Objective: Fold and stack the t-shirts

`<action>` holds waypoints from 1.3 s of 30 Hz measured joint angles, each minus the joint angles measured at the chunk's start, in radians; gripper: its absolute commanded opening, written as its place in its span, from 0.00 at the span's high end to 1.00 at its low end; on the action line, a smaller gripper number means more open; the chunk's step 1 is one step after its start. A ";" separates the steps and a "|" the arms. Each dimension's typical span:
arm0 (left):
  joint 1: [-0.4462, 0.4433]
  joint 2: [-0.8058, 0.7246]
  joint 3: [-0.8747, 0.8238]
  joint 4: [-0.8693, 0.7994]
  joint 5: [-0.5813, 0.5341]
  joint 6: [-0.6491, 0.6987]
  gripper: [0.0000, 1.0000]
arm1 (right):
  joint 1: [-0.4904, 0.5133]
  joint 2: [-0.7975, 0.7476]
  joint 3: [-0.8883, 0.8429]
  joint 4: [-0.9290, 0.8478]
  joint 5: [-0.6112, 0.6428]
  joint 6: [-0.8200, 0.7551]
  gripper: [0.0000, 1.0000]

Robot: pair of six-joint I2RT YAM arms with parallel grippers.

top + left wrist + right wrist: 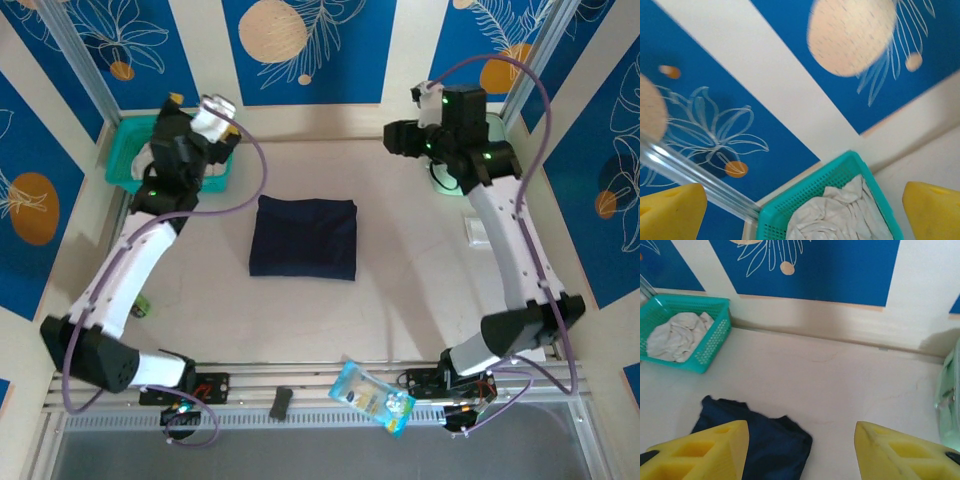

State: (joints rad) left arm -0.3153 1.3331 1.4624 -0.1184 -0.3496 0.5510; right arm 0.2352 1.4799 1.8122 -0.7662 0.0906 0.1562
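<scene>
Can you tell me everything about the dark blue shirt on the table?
The dark navy t-shirt is soft, plain cloth, so dark that it looks nearly black. It is folded into a neat, flat rectangle and lies in the middle of the pale table. Seen from the right wrist camera, its edge looks a bit rumpled. Only the table touches it, and nothing holds it.

Setting: robotics lab test cell. Indicators:
- Left arm point(130, 270) and right arm point(505, 240) bolted to a slotted aluminium rail point(310, 378) at the table point(400, 300) edge.
- Exposed cables point(497, 58).
- Aluminium frame posts point(80, 62).
- Printed blue backdrop panels point(300, 50) enclosing the table on three sides.
</scene>
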 measured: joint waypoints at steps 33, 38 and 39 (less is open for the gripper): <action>-0.129 0.329 -0.188 -0.673 0.262 -0.877 0.32 | 0.327 0.393 -0.386 -0.021 0.172 0.529 0.36; -0.129 0.492 -0.156 -0.613 0.243 -0.887 0.34 | 0.323 0.457 -0.373 -0.002 0.176 0.529 0.36; -0.129 0.518 -0.146 -0.597 0.244 -0.887 0.35 | 0.323 0.467 -0.373 0.000 0.175 0.529 0.37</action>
State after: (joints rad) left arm -0.4438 1.8507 1.3159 -0.7158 -0.1055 -0.3359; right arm 0.5579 1.9469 1.4391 -0.7666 0.2661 0.6857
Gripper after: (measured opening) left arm 0.662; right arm 0.639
